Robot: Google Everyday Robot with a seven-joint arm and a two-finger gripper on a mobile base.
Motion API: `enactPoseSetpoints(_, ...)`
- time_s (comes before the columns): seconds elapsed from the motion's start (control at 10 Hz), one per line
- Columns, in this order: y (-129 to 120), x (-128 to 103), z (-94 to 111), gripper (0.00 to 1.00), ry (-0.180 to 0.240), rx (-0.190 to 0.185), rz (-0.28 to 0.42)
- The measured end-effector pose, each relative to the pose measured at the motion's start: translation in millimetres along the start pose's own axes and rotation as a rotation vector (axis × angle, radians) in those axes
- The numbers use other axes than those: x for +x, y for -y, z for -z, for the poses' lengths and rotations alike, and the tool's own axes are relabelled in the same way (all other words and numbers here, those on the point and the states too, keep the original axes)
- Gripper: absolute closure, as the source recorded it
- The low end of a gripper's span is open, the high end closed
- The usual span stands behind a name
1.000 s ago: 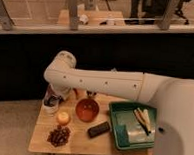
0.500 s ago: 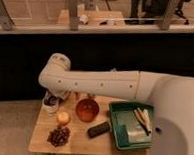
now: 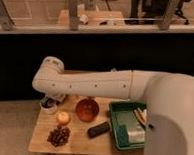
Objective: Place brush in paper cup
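Observation:
My arm reaches from the right across the wooden table, with its elbow above the back-left corner. My gripper hangs under the elbow, mostly hidden by the arm, right beside a short white paper cup at that corner. The cup's inside looks dark. I cannot make out the slim black brush; it may be hidden by the arm or the gripper.
An orange bowl stands mid-table. A black rectangular block lies in front of it. A green tray with pale utensils is at the right. A small yellow-orange object and a dark cluster sit front left.
The arm's elbow has moved left and lower over the back-left corner. It still covers some of the things there.

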State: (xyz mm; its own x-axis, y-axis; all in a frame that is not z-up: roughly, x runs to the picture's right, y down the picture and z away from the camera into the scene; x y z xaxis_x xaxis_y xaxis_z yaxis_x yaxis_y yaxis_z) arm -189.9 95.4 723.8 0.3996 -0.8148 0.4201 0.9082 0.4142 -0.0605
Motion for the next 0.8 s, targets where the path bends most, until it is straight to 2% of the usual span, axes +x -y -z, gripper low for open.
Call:
enactPoseSetpoints(0.3, 2.8, -7.1, -3.2, 1.00, 0.006, -0.007, 0.019)
enactPoseSetpoints(0.6, 5.4, -13.1, -5.4, 0.99, -0.007, -0.032, 0.034)
enactPoseSetpoints(0.7, 5.8, -14.3, -5.7, 0.92, -0.014, -0.043, 0.034)
enactPoseSetpoints(0.8, 6.4, -15.3, -5.3, 0.81, -0.021, -0.049, 0.033)
